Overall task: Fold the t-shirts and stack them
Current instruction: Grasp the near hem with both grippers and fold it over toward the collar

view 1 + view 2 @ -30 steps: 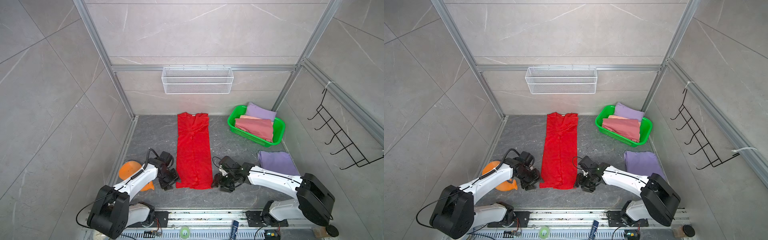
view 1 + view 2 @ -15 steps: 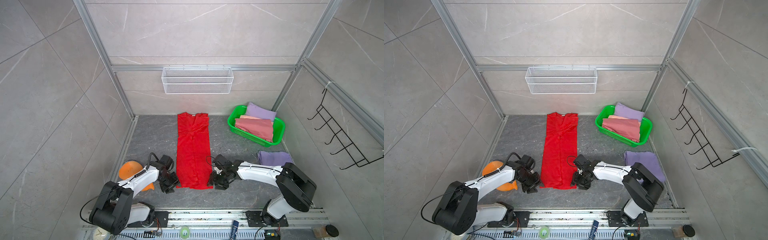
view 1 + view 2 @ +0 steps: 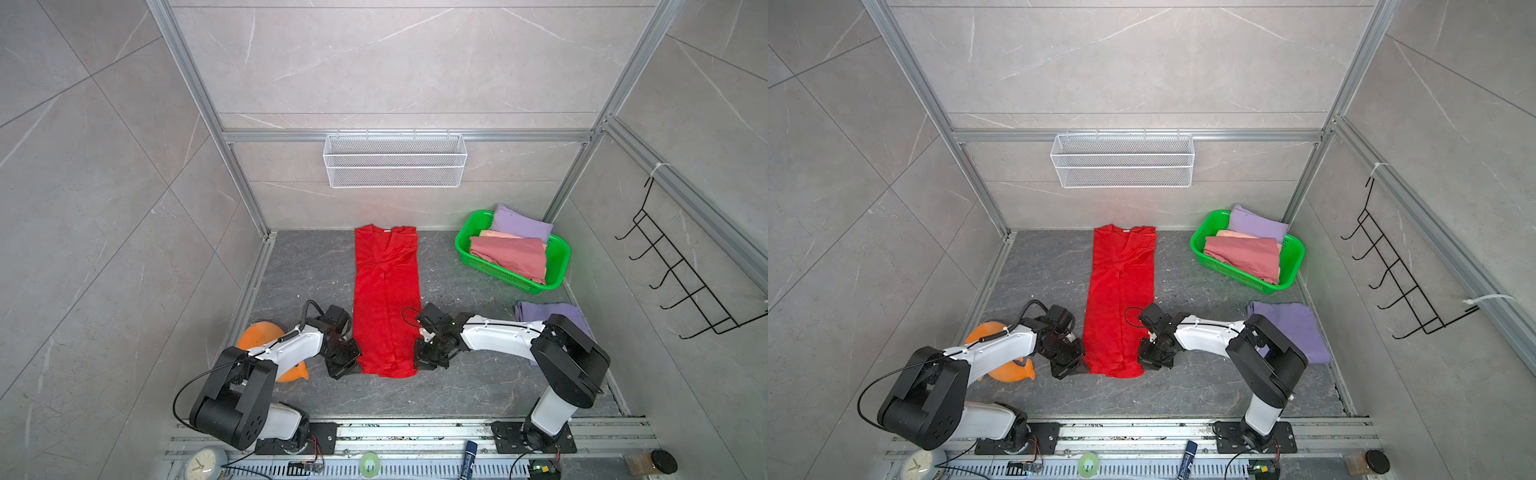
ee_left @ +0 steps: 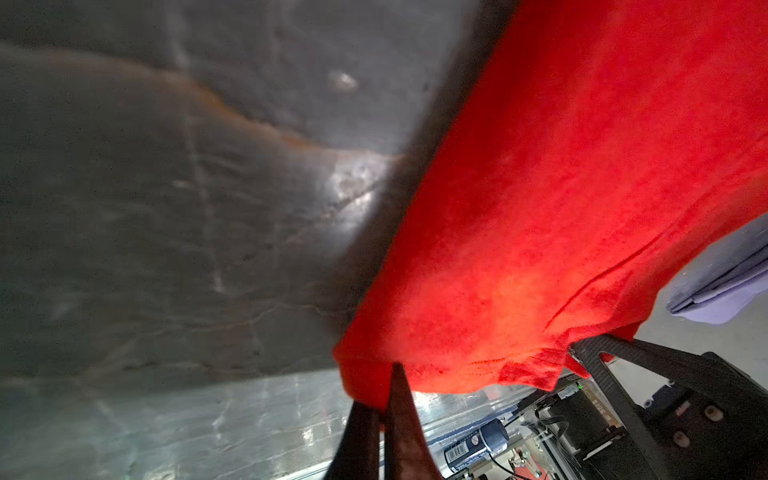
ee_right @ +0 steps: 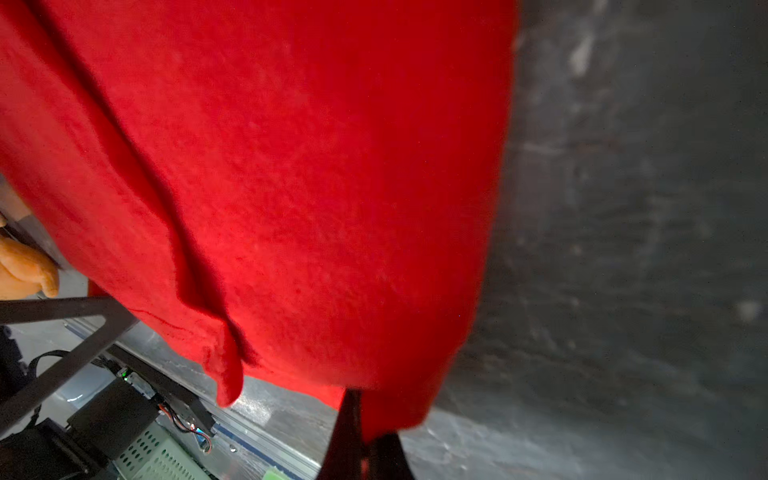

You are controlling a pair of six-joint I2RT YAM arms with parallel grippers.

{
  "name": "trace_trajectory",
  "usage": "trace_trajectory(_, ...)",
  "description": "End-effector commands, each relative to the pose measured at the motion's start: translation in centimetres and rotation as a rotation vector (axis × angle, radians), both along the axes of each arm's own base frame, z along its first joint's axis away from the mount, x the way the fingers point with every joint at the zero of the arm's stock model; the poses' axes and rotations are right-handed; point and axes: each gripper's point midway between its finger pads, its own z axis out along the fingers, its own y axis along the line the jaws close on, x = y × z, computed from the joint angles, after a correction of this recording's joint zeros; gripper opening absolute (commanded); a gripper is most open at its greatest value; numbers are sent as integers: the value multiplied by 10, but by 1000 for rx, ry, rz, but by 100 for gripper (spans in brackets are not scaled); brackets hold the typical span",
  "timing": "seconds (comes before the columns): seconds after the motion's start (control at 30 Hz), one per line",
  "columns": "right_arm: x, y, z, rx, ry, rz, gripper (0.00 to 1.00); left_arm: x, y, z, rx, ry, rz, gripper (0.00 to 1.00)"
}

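A bright red t-shirt (image 3: 386, 299) (image 3: 1121, 299) lies as a long narrow strip down the middle of the grey floor, collar toward the back wall. My left gripper (image 3: 355, 368) (image 3: 1081, 368) sits at its near left corner, and in the left wrist view the gripper (image 4: 386, 384) is shut on the red hem (image 4: 582, 187). My right gripper (image 3: 417, 365) (image 3: 1142, 363) is at the near right corner, and in the right wrist view the gripper (image 5: 359, 409) is shut on the red cloth (image 5: 291, 166). A folded lavender t-shirt (image 3: 548, 316) lies on the floor at the right.
A green mesh basket (image 3: 511, 284) at the back right holds dusty rose (image 3: 511, 255), pale peach (image 3: 498, 235) and lavender (image 3: 519, 222) shirts. An orange plush toy (image 3: 257, 336) lies behind the left arm. A white wire shelf (image 3: 395, 160) hangs on the back wall and a black hook rack (image 3: 681, 286) on the right wall.
Both grippers have moved in to the red t-shirt's near corners and gone from open to shut on the hem.
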Motion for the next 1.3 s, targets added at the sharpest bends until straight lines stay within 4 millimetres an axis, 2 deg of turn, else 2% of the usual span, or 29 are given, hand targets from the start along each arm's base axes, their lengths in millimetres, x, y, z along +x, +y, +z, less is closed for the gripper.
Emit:
trace_trajectory(0.0, -11, -10, 16, -23, 4, 40, 0, -17, 2, 15, -15, 23, -5, 0)
trace_trajectory(0.1, -20, -16, 29, -32, -5, 67, 0, -26, 2, 36, -43, -4, 1, 0)
trace_trajectory(0.2, -11, -11, 54, -1, -69, 60, 0, -12, 0, 67, -55, -90, 2, 0)
trace_trajectory(0.3, 17, -3, 74, -5, -158, 10, 0, 22, -10, 93, -52, -176, -31, 0)
trace_trajectory(0.5, 105, 21, 95, 40, -263, -134, 0, 119, -29, 119, -60, -336, -75, 0)
trace_trajectory(0.6, 150, 21, 98, 49, -292, -222, 0, 165, -30, 123, -66, -385, -71, 0)
trace_trajectory(0.73, 197, 17, 87, 10, -291, -313, 0, 219, -25, 116, -81, -425, -46, 0)
trace_trajectory(0.9, 234, 15, 61, -24, -256, -381, 0, 268, -24, 101, -115, -438, -28, 0)
trace_trajectory(0.97, 247, 10, 55, -41, -243, -436, 0, 283, -23, 94, -122, -438, -25, 0)
trace_trajectory(1.13, 284, -3, 49, -36, -294, -540, 0, 325, -19, 92, -202, -490, 32, 0)
trace_trajectory(1.17, 291, -1, 51, -17, -312, -534, 2, 331, -20, 94, -233, -494, 33, 9)
trace_trajectory(1.2, 298, -3, 55, -11, -342, -537, 10, 337, -17, 94, -257, -495, 38, 23)
trace_trajectory(1.27, 310, -7, 70, 3, -429, -540, 41, 346, -6, 99, -261, -517, 69, 46)
